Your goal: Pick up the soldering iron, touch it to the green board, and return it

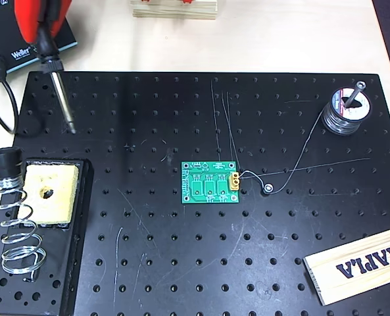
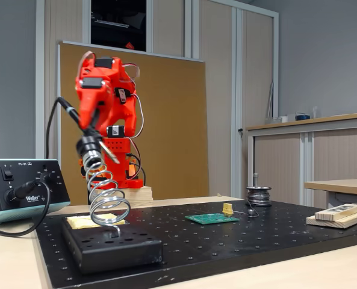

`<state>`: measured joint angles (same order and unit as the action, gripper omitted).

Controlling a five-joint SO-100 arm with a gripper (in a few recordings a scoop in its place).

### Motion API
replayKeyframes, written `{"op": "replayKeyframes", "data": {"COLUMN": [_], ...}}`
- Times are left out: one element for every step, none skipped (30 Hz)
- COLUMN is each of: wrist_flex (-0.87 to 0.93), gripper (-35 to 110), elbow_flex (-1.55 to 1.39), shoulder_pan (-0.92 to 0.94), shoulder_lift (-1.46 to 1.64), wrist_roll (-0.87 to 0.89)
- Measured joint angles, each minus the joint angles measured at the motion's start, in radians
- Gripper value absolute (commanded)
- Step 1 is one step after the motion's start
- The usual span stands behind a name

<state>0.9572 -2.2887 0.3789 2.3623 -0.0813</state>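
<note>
One step of three looks done to us: the red gripper [image 1: 42, 26] is pinching the soldering iron [image 1: 58, 85] by its handle, lifted clear of the coil-spring holder [image 2: 108, 201]. The green board [image 1: 210, 182] lies flat near the middle of the black perforated plate [image 1: 181, 263], well apart from the tip. We judge that the next move must carry the tip across and down to the board gently. The plate rests on a pale table [image 1: 247, 39]; behind stand a brown panel [image 2: 166, 120] and grey cabinets [image 2: 256, 90].

Overhead view: green board [image 1: 211, 182] lies right of sponge [image 1: 47, 193].
</note>
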Motion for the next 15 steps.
{"op": "replayKeyframes", "data": {"wrist_flex": [0.000, 0.000, 0.000, 0.000, 0.000, 0.000, -0.008, -0.012, -0.014, -0.014, -0.015, -0.015, -0.015, -0.026, -0.040], "gripper": [0, 0, 0, 0, 0, 0, 0, 0, 0, 0, 0, 0, 0, 0, 0], "elbow_flex": [0.000, 0.000, -0.002, -0.011, -0.014, -0.018, -0.020, -0.020, -0.020, -0.021, -0.020, -0.020, -0.025, -0.026, -0.037], "shoulder_pan": [-0.020, -0.044, -0.069, -0.095, -0.121, -0.141, -0.167, -0.190, -0.215, -0.242, -0.265, -0.287, -0.313, -0.333, -0.353], "shoulder_lift": [-0.002, -0.006, -0.009, -0.014, -0.023, -0.032, -0.038, -0.044, -0.057, -0.064, -0.080, -0.087, -0.098, -0.107, -0.114], "wrist_roll": [0.015, 0.032, 0.051, 0.061, 0.066, 0.075, 0.089, 0.098, 0.107, 0.118, 0.130, 0.152, 0.172, 0.183, 0.192]}}
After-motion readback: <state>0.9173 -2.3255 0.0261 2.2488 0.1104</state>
